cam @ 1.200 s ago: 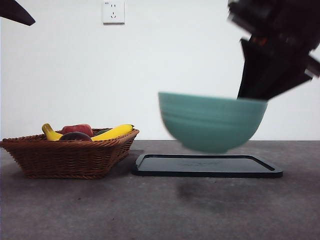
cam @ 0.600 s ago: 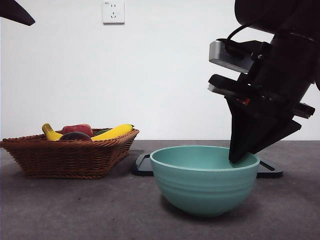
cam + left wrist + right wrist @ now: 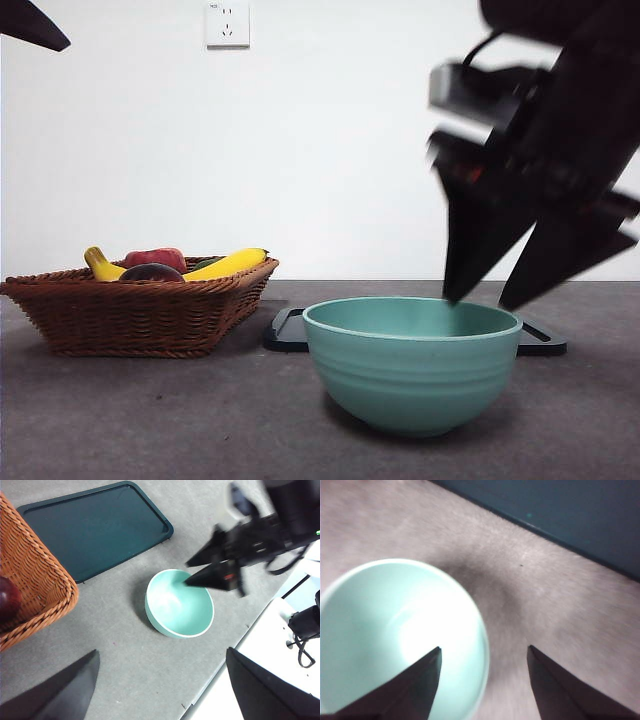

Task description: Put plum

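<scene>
Over the bowl (image 3: pixel 411 362) rim, my right gripper (image 3: pixel 490 298) is hanging partly open, well apart from the plum (image 3: pixel 151 273) lying in the basket (image 3: pixel 140 312).

We find no readable text anywhere; the wall socket (image 3: pixel 227 23) at twelve o'clock carries a tiny mark too small to read.

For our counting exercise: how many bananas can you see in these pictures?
2, both in the basket: one banana at its left end, the other on its right side. More could lie hidden below the rim.
</scene>
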### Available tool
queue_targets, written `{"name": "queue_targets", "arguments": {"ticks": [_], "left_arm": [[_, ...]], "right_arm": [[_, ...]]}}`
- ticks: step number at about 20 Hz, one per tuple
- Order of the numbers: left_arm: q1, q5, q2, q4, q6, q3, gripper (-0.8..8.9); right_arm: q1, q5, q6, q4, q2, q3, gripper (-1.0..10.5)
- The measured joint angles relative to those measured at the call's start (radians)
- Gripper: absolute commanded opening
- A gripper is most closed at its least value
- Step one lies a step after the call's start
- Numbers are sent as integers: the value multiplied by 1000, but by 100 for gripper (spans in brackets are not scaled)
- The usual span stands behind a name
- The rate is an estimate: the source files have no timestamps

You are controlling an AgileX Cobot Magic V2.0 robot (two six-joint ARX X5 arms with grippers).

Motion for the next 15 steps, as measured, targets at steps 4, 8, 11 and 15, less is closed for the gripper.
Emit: {"name": "queue_targets", "arguments": {"ticks": [4,8,11,15], "left_arm": [[0,0,0,0,0,0,402],[0,0,0,0,0,0,402],[0,0,0,0,0,0,402],[0,0,0,0,0,0,402]], "right_arm": [[-8,3,-23,-151,-210,103,276],[-8,-6,-48,-299,-375,172,275],[-8,-100,-50,-416,-446,176,275],[-8,-133,-55,-477,-490,176,275]]}}
